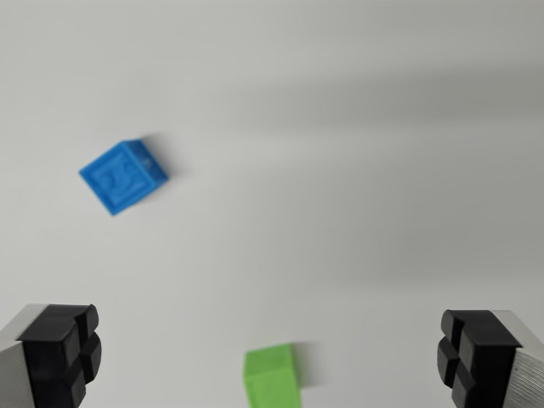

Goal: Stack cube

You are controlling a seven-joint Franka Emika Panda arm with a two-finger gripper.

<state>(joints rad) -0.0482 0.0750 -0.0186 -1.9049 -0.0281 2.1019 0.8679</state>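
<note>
A blue cube (124,175) lies on the white surface at the wrist view's upper left, turned at an angle. A green cube (273,378) sits at the bottom centre, partly cut off by the frame edge. My gripper (270,357) is open, with its black fingertips wide apart at the lower left (64,353) and lower right (474,353). The green cube lies between the two fingertips, touching neither. The blue cube is well away, up and slightly to the right of the left fingertip.
A plain white tabletop (340,170) fills the view, crossed by soft grey shadows at the upper right.
</note>
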